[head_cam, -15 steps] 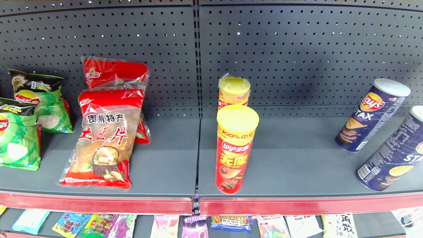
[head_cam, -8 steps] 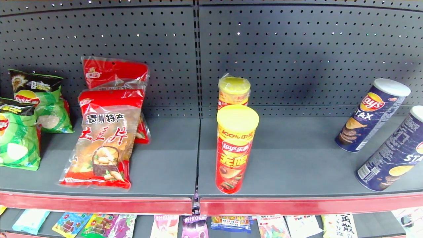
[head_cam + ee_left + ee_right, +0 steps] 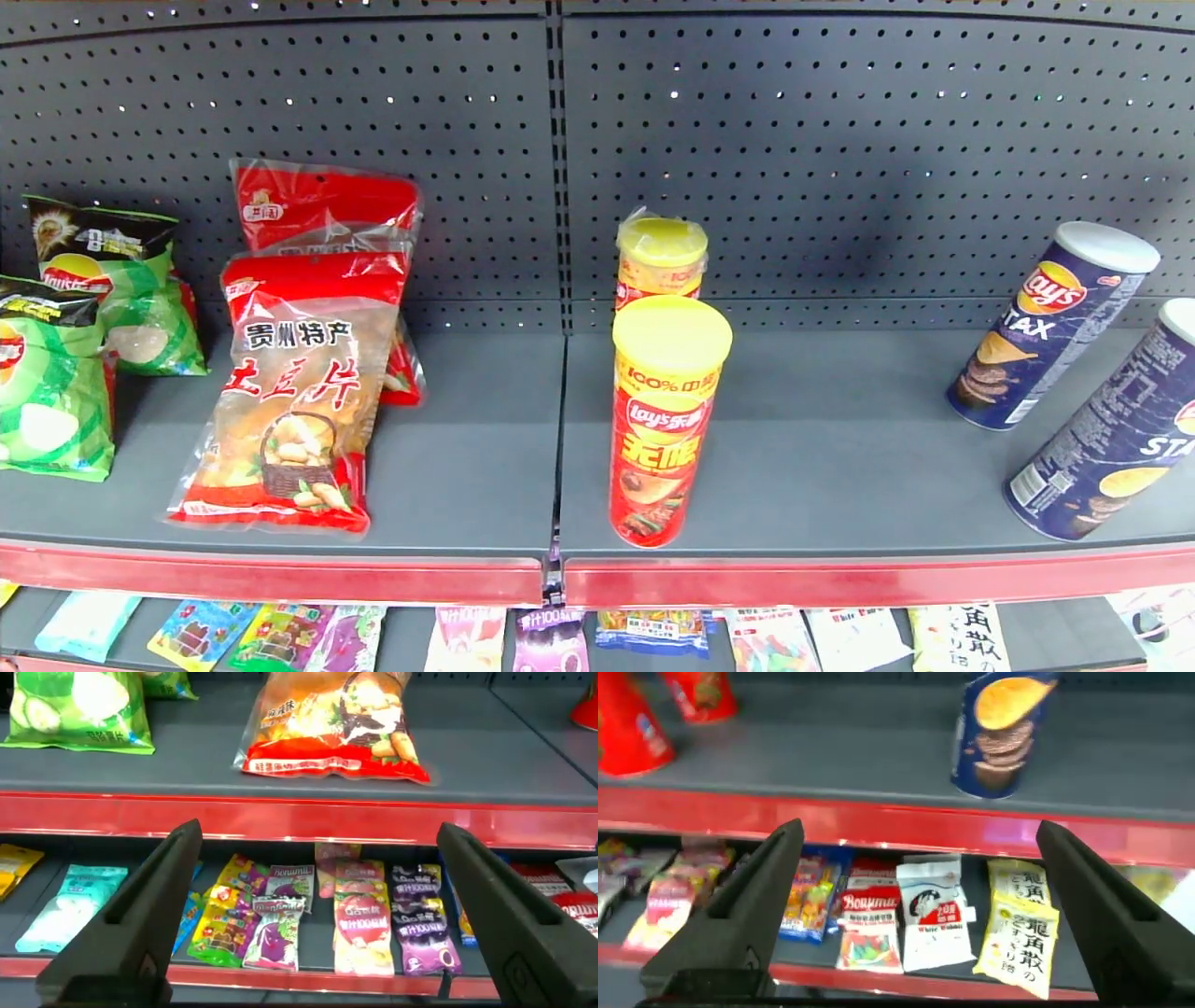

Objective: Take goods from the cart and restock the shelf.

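1. A dark perforated back panel (image 3: 840,140) rises behind a grey shelf (image 3: 840,448), which has a red front rail (image 3: 280,569) along its near edge.
2. At the far left of the shelf stand two green chip bags, one near (image 3: 51,383) and one farther back (image 3: 117,289).
3. Just right of them, a red potato-chip bag (image 3: 294,392) leans back with its foot close to the rail. A second red bag (image 3: 322,210) stands behind it against the panel.
4. Near the middle, a yellow-lidded red canister (image 3: 667,420) stands upright by the front edge. A matching canister (image 3: 659,257) stands directly behind it, close to the panel.
5. On the right are two blue canisters with pale lids, one farther back (image 3: 1050,327) and one nearer at the frame's edge (image 3: 1111,429). They are well apart from the red ones.
6. Below the rail, a lower shelf (image 3: 1055,635) carries a row of small colourful packets (image 3: 551,639) standing tilted back.
7. The left gripper (image 3: 318,826) sits in front of the rail, below the red bag. Its fingers are spread wide and hold nothing, with the lower packets visible between them.
8. The right gripper (image 3: 920,826) sits in front of the rail, below a blue canister. Its fingers are also spread wide, with nothing between them.
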Tool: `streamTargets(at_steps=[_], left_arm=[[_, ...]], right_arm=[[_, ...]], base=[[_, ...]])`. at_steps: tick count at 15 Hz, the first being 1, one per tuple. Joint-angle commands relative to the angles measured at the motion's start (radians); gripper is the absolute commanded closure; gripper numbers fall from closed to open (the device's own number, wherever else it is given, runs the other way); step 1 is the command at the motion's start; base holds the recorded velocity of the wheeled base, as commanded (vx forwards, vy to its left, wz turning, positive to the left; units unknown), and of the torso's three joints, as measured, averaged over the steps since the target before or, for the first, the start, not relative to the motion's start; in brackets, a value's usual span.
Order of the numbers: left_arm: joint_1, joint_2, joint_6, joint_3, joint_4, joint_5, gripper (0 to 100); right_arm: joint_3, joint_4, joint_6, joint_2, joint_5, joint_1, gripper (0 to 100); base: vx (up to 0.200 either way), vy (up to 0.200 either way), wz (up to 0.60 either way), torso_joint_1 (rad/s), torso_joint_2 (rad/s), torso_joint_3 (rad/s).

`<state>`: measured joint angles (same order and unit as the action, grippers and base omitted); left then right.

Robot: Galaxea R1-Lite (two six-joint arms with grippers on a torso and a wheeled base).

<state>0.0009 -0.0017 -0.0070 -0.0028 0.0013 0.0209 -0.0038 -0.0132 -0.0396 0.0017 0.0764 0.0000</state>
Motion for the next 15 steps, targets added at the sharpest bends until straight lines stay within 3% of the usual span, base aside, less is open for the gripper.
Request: streamTargets(at_steps=[1,3,6,10,15], left_arm=[[0.001,0.002,-0.001,0.0,0.0,0.001,0],[0.001,0.002,-0.001,0.0,0.0,-0.001,0],[0.001,0.002,-0.001,0.0,0.0,-0.001,0],[0.001,0.002,0.001,0.0,0.0,-0.001,0],[0.001,0.002,0.001,0.0,0.0,-0.002,0]], right_arm=[[0.004,0.012,-0.014,0.0,-0.004,0.002,0],[0.002,0.018,0.055,0.014,-0.03,0.005,0],[0.004,0.015,0.041,0.001,-0.035,0.003,0],[0.004,0.015,0.043,0.001,-0.035,0.003,0],[0.004,0.015,0.043,0.001,-0.035,0.003,0]], base=[[0.0,0.0,0.0,0.0,0.0,0.0],[0.0,0.0,0.0,0.0,0.0,0.0],[0.0,0.0,0.0,0.0,0.0,0.0],[-0.2,0.0,0.0,0.006,0.0,0.0],[0.0,0.0,0.0,0.0,0.0,0.0]])
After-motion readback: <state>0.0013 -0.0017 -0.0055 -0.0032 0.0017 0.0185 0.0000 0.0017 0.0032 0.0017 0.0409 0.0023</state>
